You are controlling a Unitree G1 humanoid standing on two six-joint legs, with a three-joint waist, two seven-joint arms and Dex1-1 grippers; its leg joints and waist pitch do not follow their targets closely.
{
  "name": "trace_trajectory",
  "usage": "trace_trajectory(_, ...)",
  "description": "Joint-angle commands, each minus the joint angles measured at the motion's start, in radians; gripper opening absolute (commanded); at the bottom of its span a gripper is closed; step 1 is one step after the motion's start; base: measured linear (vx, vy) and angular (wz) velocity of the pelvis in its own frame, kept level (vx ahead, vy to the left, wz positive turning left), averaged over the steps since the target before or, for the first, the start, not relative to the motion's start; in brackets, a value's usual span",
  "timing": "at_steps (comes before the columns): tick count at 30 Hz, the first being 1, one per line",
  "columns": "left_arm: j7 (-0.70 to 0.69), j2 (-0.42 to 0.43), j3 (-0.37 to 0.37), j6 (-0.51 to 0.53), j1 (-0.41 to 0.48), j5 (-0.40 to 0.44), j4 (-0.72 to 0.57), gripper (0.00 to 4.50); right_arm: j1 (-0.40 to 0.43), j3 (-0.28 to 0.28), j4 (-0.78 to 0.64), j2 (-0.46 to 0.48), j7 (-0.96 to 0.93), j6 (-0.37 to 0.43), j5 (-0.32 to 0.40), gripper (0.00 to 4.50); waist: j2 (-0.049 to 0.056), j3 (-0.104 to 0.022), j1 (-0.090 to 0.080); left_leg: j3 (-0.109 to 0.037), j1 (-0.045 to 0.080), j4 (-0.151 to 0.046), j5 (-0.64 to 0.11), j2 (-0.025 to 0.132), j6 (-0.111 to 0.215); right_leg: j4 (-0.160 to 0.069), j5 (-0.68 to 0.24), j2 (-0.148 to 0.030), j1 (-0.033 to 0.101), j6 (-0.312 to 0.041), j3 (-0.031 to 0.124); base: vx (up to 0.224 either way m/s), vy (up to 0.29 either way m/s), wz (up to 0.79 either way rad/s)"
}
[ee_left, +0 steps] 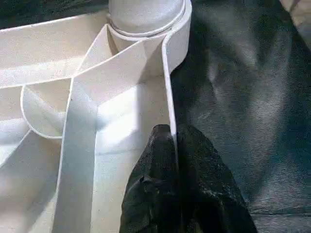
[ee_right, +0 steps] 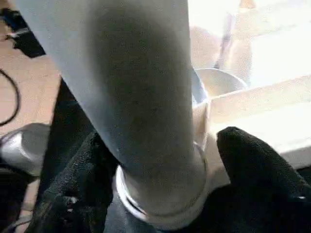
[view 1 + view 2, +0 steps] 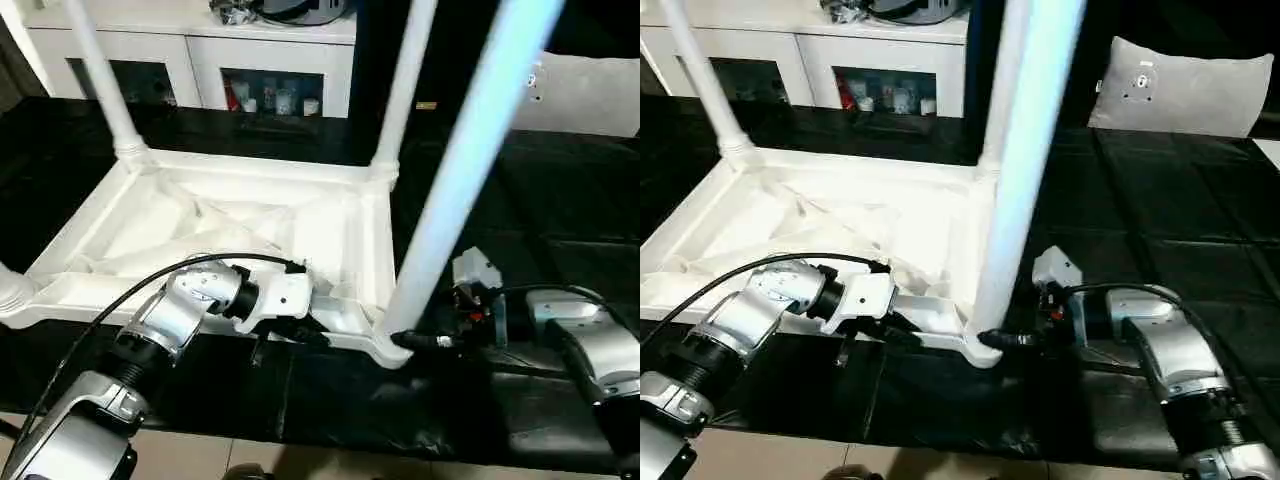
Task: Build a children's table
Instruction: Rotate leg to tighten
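**Tabletop rim pinched while the near leg stands between spread jaws**

The white tabletop is seen lying underside up on the black-covered work surface, its ribs exposed. The left gripper is pressed together on the thin side wall of the tabletop, one black finger inside the rim and one outside; ahead of these jaws, along the same wall, a round corner socket with a leg seated in it is seen. The right gripper is held with its jaws spread, and the near leg stands between them at its base, just above its corner socket; whether the fingers touch the tube cannot be told. Two further legs are set upright in the far corners.
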Motion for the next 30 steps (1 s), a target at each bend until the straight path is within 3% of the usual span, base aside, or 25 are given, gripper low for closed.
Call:
trace_trajectory(1,-0.057,-0.009,-0.054,-0.029,0.008,0.011,-0.034,0.0,-0.022,0.002,-0.004,-0.001,0.014,0.003,0.013,3.19,-0.009,-0.065,-0.004,-0.009,0.002,-0.067,-0.159,0.056,0.065,-0.066,-0.255,-0.075,0.053,-0.211,0.049,0.0,0.0,0.0)
trace_trajectory(10,-0.075,0.001,-0.06,-0.039,0.008,0.01,-0.031,0.0,-0.021,0.009,-0.008,0.002,0.039,0.027,0.032,2.35,-0.005,-0.066,-0.003,-0.01,0.001,-0.066,-0.15,0.055,0.064,-0.065,-0.237,-0.074,0.055,-0.217,0.047,0.0,0.0,0.0)
trace_trajectory(15,-0.066,-0.002,-0.056,-0.033,0.015,0.007,-0.028,0.0,-0.007,0.008,-0.022,0.01,0.039,0.035,0.038,2.11,-0.005,-0.066,-0.006,-0.01,0.0,-0.067,-0.159,0.054,0.057,-0.067,-0.252,-0.073,0.056,-0.21,0.047,0.0,0.0,0.0)
trace_trajectory(19,-0.029,-0.018,-0.041,0.03,0.027,-0.001,-0.037,0.0,0.018,-0.002,-0.055,0.032,0.002,0.056,0.052,2.07,-0.005,-0.067,-0.008,-0.011,0.001,-0.067,-0.156,0.055,0.053,-0.064,-0.24,-0.073,0.057,-0.213,0.048,0.0,0.0,0.0)
trace_trajectory(20,0.041,-0.041,-0.022,0.115,0.032,0.007,-0.05,0.0,0.031,-0.004,-0.065,0.086,-0.145,0.064,0.005,2.07,-0.004,-0.064,-0.01,-0.011,0.0,-0.069,-0.16,0.055,0.052,-0.066,-0.248,-0.072,0.055,-0.212,0.048,0.0,0.0,0.0)
trace_trajectory(21,0.046,-0.043,-0.021,0.12,0.032,0.007,-0.05,0.0,0.032,-0.005,-0.065,0.09,-0.156,0.064,0.001,2.06,-0.004,-0.063,-0.011,-0.011,0.0,-0.07,-0.162,0.055,0.047,-0.067,-0.259,-0.072,0.054,-0.207,0.048,0.0,0.0,0.0)
trace_trajectory(23,0.086,-0.063,-0.007,0.16,0.034,0.003,-0.057,0.0,0.033,-0.014,-0.065,0.131,-0.247,0.064,-0.025,2.02,-0.005,-0.055,-0.021,-0.015,0.006,-0.075,-0.228,0.047,0.018,-0.086,-0.434,-0.075,0.049,-0.159,0.044,0.0,0.0,0.0)
trace_trajectory(24,0.119,-0.079,0.003,0.207,0.037,0.001,-0.07,0.0,0.03,-0.03,-0.069,0.171,-0.32,0.089,-0.026,2.02,-0.005,-0.054,-0.029,-0.017,0.003,-0.077,-0.239,0.044,0.009,-0.092,-0.49,-0.075,0.052,-0.133,0.043,0.0,0.0,0.0)
trace_trajectory(27,0.23,-0.128,0.02,0.266,0.031,0.027,-0.072,0.0,0.013,-0.054,-0.062,0.249,-0.466,0.111,-0.054,1.96,-0.001,-0.051,-0.047,-0.023,0.006,-0.079,-0.277,0.041,-0.003,-0.107,-0.574,-0.073,0.045,-0.09,0.037,0.0,0.0,0.0)
trace_trajectory(29,0.346,-0.2,0.035,0.32,0.027,0.044,-0.075,0.0,-0.028,-0.099,-0.022,0.346,-0.664,0.147,-0.085,1.96,-0.001,-0.051,-0.062,-0.025,0.007,-0.078,-0.294,0.038,-0.006,-0.111,-0.585,-0.071,0.041,-0.083,0.034,-0.027,0.009,-0.03)
trace_trajectory(30,0.346,-0.2,0.035,0.32,0.027,0.044,-0.075,0.0,-0.028,-0.099,-0.022,0.346,-0.664,0.147,-0.085,1.95,-0.001,-0.052,-0.068,-0.025,0.006,-0.078,-0.296,0.039,-0.008,-0.111,-0.584,-0.071,0.039,-0.086,0.034,0.0,0.0,0.0)
